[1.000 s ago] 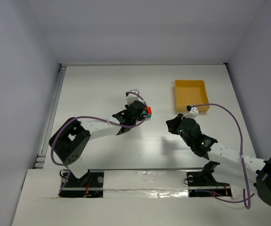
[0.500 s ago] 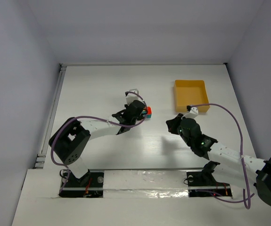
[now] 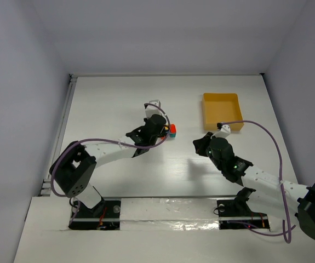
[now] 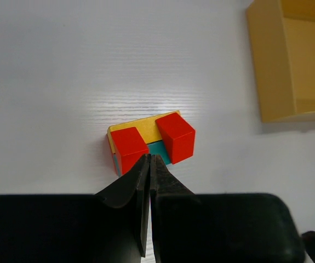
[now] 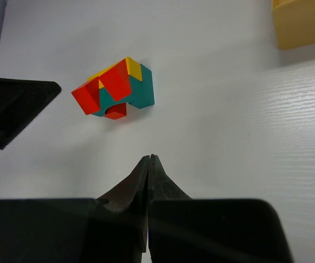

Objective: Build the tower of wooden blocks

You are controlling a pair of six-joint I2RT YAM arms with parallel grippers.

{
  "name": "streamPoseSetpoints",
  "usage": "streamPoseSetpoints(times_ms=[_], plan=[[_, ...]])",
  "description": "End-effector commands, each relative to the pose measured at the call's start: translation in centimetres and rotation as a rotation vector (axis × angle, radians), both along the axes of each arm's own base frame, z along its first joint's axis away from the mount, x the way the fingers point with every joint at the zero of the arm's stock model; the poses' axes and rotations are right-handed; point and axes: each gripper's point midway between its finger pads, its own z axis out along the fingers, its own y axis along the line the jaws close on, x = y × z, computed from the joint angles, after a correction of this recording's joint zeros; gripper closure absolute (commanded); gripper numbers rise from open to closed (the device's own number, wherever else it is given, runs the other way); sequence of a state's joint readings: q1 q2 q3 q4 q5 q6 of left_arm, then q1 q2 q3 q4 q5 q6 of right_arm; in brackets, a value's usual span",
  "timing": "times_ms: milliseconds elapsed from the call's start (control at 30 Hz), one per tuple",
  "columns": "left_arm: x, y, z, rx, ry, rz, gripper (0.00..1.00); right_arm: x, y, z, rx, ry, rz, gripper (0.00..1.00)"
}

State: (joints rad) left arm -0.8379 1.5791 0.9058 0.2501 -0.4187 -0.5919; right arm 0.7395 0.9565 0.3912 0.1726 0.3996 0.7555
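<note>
White table (image 3: 108, 98) around wood block tower (image 3: 172, 130)

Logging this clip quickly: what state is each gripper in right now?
Left gripper: closed, holding nothing.
Right gripper: closed, holding nothing.

I read no text anywhere, no label, brand, number or sign legible to me on the wood blocks (image 4: 150, 143), on the yellow-orange tray (image 4: 267, 66), on the white table (image 4: 64, 66), in any of my three views
</note>
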Motion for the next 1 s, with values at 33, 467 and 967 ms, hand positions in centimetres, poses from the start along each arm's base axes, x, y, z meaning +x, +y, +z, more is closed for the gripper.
streamPoseSetpoints(times_ms=[33, 467, 967], plan=[[0.2, -0.5, 8.3, -0.114, -0.175, -0.026, 1.00, 1.0, 0.5, 2.3, 0.035, -0.063, -0.006, 1.00], [-5.3, 10.2, 14.1, -0.201, -0.321, 0.159, 0.58, 1.1, 0.7, 2.1, 0.026, -0.055, 0.001, 1.00], [-9.3, 16.8, 12.6, -0.325, -0.407, 0.271, 0.42, 0.9, 0.3, 3.1, 0.049, -0.093, -0.001, 1.00]])
